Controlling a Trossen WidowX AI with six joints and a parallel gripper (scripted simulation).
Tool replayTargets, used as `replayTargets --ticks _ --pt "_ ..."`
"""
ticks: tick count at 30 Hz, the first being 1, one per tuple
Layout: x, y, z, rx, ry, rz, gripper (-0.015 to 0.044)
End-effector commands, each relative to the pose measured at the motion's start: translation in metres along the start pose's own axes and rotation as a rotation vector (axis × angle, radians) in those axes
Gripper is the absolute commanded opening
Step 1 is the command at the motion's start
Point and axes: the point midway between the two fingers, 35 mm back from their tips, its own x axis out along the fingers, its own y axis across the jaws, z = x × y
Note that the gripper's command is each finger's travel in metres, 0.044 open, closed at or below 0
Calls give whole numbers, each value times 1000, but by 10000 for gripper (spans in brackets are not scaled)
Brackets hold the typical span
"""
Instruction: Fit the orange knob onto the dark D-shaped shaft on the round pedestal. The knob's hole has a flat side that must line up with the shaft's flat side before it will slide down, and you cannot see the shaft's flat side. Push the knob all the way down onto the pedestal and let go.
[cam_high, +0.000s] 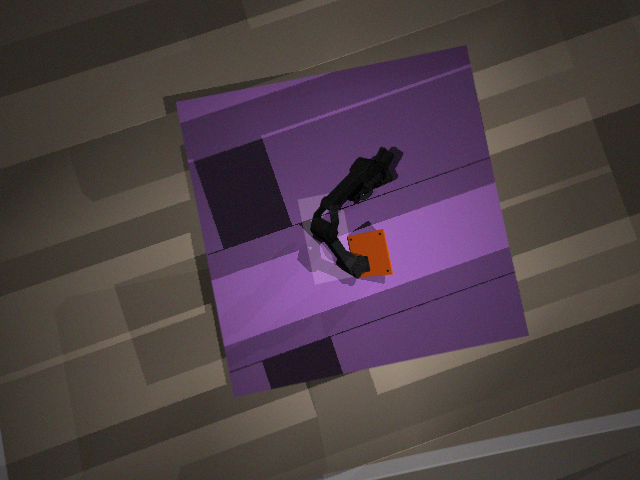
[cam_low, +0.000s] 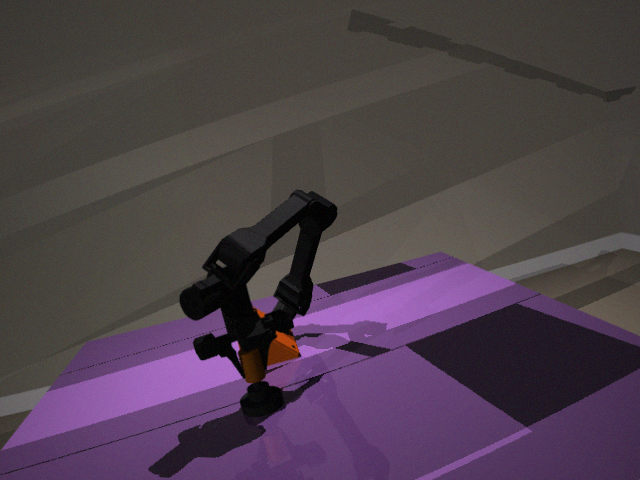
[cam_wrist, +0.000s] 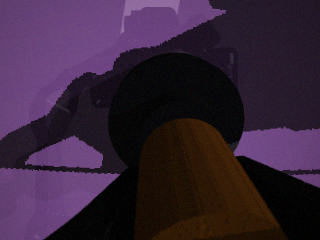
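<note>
The orange knob (cam_low: 253, 367) (cam_wrist: 192, 165) is upright between the fingers, directly above the round pedestal. My gripper (cam_low: 254, 360) (cam_wrist: 187, 171) is shut on the knob. The dark round pedestal (cam_low: 261, 405) (cam_wrist: 175, 75) has a wide base and a narrower raised middle. In the exterior view the knob's lower end is at or just above that raised middle. The shaft is hidden by the knob, and I cannot tell whether the knob is only touching the shaft's top or sits a little way on it. In the top view the arm hides knob and pedestal.
An orange square plate (cam_high: 379, 253) (cam_low: 284, 351) lies by the arm's base, behind the gripper in the exterior view. The purple table top (cam_high: 439, 124) (cam_low: 465, 279) carries dark patches and shadows of the arm. The wrist view is dim around the pedestal.
</note>
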Motion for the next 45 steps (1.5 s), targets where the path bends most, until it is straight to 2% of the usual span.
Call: replayTargets --ticks 1,41,45 --pt "-1 0 1 -18 -6 0 0" --pt "17 -1 1 -24 0 -2 0" --pt "17 -1 1 -24 0 -2 105"
